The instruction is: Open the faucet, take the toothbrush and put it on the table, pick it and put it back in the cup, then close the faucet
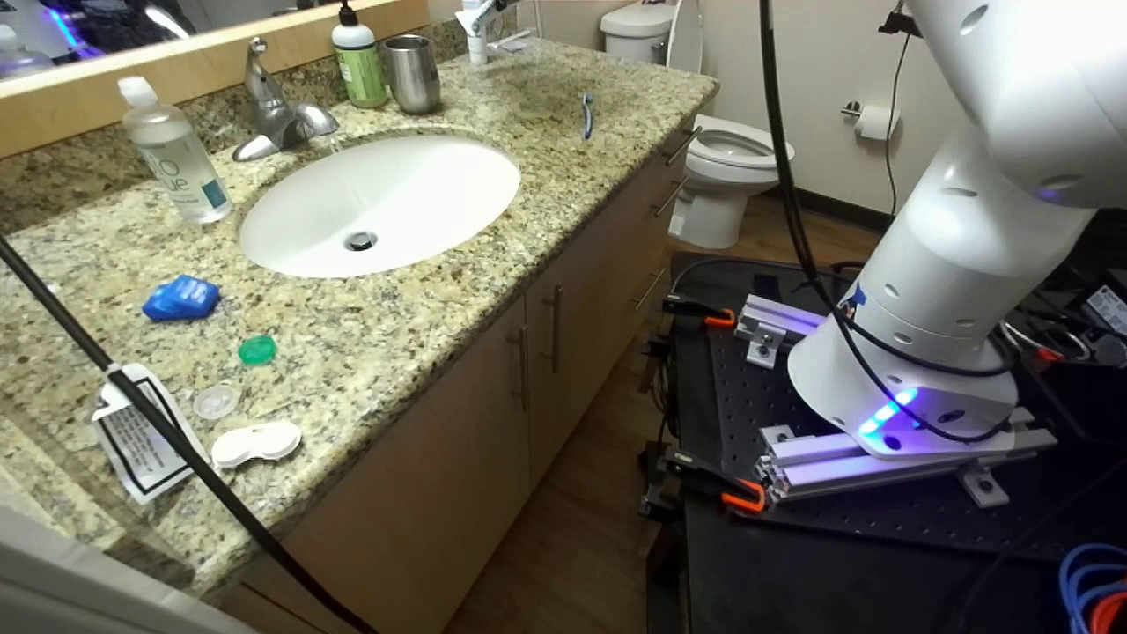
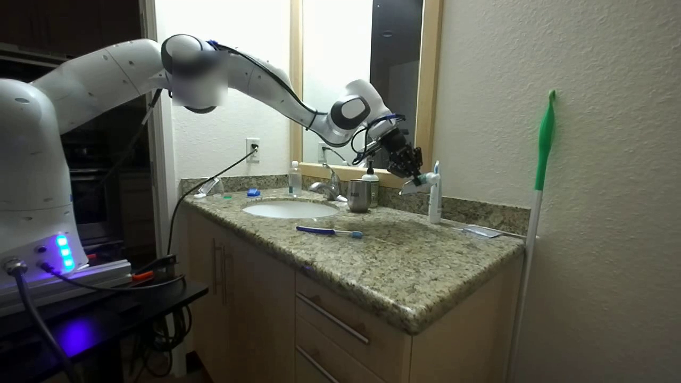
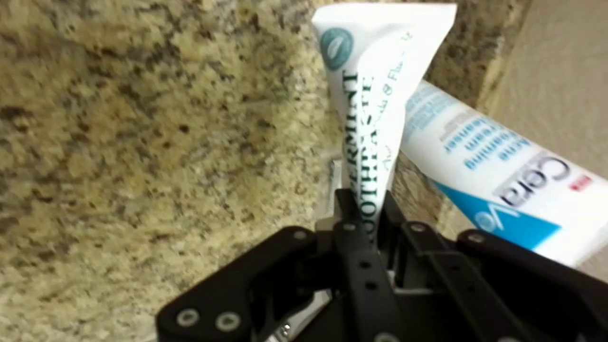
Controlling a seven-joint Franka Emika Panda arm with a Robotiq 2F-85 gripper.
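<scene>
toothbrush (image 2: 329,231) lies on the bench (image 2: 383,274), near the front edge — arm (image 2: 258,85) outstretched over the bench, hand (image 3: 368,204) slanting downward, pinched narrow on a toothpaste tube (image 3: 373,109) — white cleanser tube (image 2: 435,205) upright just beside it.

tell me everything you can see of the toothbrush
The toothbrush lies flat on the granite countertop, between the metal-looking tumbler and the front edge, its bristle head pointing away from the sink. It is slim: a blue handle that looks like plastic, a pale thin neck and a light-blue head. Which way the bristles face is too small to tell. Only the countertop touches it.
</scene>
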